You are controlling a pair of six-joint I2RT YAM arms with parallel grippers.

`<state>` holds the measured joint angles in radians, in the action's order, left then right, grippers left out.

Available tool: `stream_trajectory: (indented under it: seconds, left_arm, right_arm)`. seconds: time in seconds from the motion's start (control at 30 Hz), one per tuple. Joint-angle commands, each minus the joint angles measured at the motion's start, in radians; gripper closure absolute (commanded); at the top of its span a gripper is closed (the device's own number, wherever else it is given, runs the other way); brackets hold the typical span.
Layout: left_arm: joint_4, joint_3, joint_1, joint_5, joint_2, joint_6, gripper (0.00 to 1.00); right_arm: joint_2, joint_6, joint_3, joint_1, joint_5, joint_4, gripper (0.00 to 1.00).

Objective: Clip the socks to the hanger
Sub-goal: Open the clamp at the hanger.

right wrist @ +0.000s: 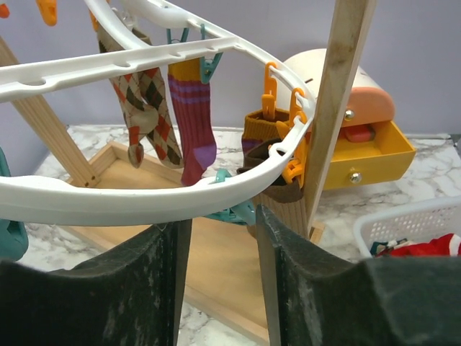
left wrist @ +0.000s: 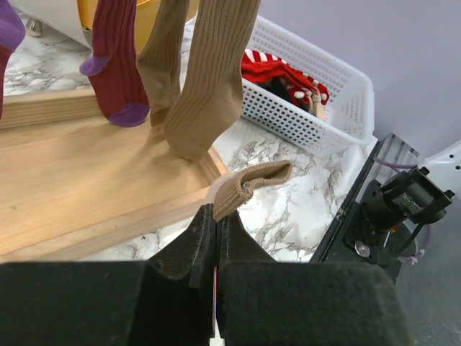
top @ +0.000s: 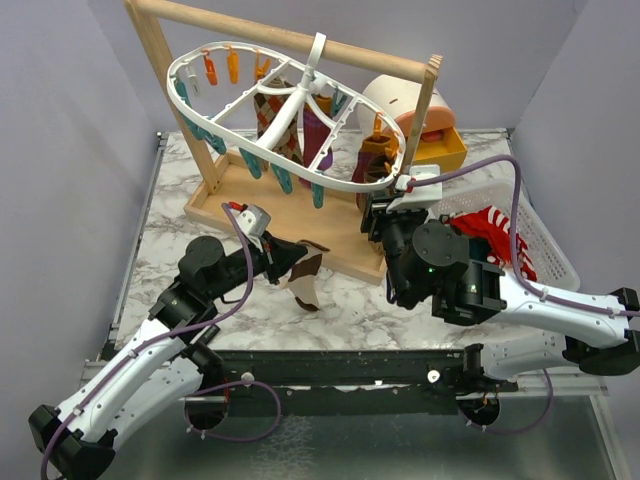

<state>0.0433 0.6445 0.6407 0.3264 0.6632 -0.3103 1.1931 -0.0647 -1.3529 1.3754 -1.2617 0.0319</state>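
Left end effector (left wrist: 216,216): clenched on the cuff end of a tan sock (left wrist: 252,180), which it holds clear above the bench (left wrist: 302,209), near the corner of the wooden rack (left wrist: 94,180).

Right end effector (right wrist: 220,231): jaws parted, nothing between them. The white rim of the hanger (right wrist: 144,194) crosses just beyond its tips; contact cannot be confirmed.

The hanger hangs from the rack. An argyle sock (right wrist: 148,108), a maroon sock (right wrist: 193,115) and a brown sock (right wrist: 259,126) are already clipped on. More socks, one red-and-white (left wrist: 277,72), lie in the white basket (left wrist: 346,108).

Step in hand, as judged: carrying the tan sock to a clip while the right arm moves to steady the rim.

Next move calls for steadying the ring, opening a free clip, and raising the cuff squarely into it.
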Motion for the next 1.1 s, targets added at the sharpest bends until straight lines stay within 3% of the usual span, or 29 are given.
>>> stream_trajectory:
  seconds: [0.0,0.2,0.27,0.4,0.5,0.77,1.07]
  left_arm:
    - [-0.04,-0.001,-0.006,0.024,0.006,-0.004,1.0]
    - [-0.039,0.019,-0.006,0.034,0.023,-0.006,1.0]
    - [-0.056,0.025,-0.006,0.037,0.028,-0.005,1.0]
    - [-0.064,0.029,-0.006,0.042,0.037,-0.003,1.0]
    - [-0.067,0.025,-0.006,0.042,0.039,-0.003,1.0]
    - [-0.066,0.015,-0.006,0.039,0.036,0.0,1.0]
    - [-0.08,0.016,-0.006,0.046,0.05,-0.003,1.0]
  right_arm:
    - [0.004,0.02,-0.029,-0.007,0.021,0.033,0.58]
    - [-0.003,0.027,-0.034,-0.009,0.033,0.045,0.7]
    - [-0.007,0.031,-0.037,-0.009,0.034,0.05,0.69]
    - [-0.022,0.061,-0.04,-0.009,0.042,0.082,0.42]
    - [-0.026,0.106,-0.053,-0.009,0.052,0.123,0.34]
    - [-0.035,0.193,-0.1,-0.009,0.07,0.244,0.29]
    - [-0.015,0.202,-0.112,-0.009,0.092,0.237,0.26]
